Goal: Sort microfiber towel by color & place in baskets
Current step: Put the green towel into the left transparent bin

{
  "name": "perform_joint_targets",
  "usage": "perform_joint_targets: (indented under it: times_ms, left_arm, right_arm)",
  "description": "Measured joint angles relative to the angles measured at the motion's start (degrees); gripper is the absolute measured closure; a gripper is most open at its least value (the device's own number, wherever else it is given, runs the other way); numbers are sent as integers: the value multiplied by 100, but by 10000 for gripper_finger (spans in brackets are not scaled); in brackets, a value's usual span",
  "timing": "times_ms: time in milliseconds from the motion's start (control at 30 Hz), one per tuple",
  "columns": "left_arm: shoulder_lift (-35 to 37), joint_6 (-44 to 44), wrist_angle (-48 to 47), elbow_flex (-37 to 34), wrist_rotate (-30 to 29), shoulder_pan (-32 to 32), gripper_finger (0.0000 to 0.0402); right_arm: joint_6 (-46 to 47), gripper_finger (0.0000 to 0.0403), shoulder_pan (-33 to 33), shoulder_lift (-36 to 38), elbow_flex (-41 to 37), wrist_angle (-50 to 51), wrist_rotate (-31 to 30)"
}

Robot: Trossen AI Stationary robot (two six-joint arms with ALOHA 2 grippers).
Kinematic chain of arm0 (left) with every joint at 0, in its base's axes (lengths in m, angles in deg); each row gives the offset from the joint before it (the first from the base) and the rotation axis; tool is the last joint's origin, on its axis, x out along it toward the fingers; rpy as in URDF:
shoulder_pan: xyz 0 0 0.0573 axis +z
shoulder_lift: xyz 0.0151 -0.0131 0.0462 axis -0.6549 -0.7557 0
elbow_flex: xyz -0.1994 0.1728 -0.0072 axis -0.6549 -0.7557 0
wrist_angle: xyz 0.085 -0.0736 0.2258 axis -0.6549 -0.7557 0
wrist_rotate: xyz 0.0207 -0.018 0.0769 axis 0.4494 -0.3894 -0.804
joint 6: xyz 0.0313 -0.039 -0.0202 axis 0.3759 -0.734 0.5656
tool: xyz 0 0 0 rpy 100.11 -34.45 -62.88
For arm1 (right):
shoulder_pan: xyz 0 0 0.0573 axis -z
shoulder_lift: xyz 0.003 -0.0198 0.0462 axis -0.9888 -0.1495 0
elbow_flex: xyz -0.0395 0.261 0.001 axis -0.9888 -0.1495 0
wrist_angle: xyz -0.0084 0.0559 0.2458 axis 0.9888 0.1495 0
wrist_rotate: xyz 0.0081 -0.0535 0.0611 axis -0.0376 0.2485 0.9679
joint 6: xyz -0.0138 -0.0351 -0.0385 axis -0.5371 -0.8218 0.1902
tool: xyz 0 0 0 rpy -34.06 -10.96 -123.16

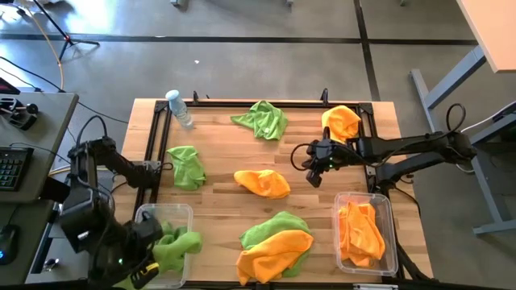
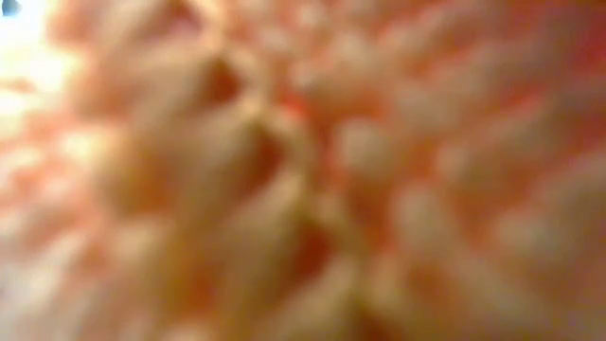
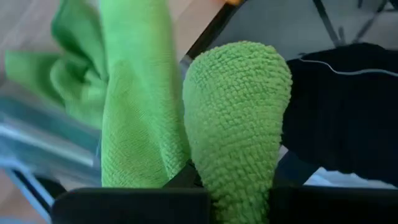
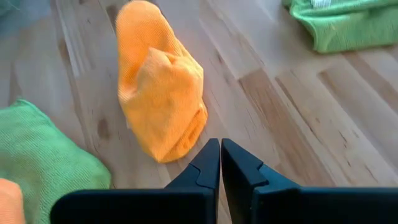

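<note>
Orange towel [image 4: 160, 84] mid-table, long axis across table. Right gripper [image 4: 221, 149] beside it, fingers together, empty. Left gripper [image 1: 149, 256] clamped on green towel [image 3: 233, 118] at left basket [image 1: 145, 213]. Low view: orange fuzz only.

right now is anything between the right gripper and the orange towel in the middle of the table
Nothing visible. The right gripper hangs shut and empty, with only bare table between it and the orange towel. The orange bin sits on the gripper's other side, with no towel lying between. The left gripper holds a green towel at its own bin.
</note>
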Motion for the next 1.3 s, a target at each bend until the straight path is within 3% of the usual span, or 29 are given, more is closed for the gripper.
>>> perform_joint_targets:
  times_ms: [200, 467, 733, 833, 1000, 1300]
  left_arm:
    - [-48, -1456, -951, -80, 232, -380, 401]
    - [201, -1348, -898, -1258, -113, -299, 401]
    - [239, -1723, -827, -2402, 346, -251, 401]
    - [239, -1285, -335, -2662, -173, -249, 401]
    - [241, 211, 555, -3069, -1444, -249, 401]
    - [239, 1535, 1749, -4024, -1398, -479, 401]
  right_arm:
    - [-3, 391, 17, 0, 0, -113, 0]
    - [-34, 391, 17, -2, 2, -198, 1]
    - [-110, 391, 17, -4, 4, -499, 4]
    - [-110, 391, 17, -4, 4, -519, 5]
    - [-110, 391, 17, -4, 4, -528, 12]
    - [-110, 391, 17, -4, 4, -530, 28]
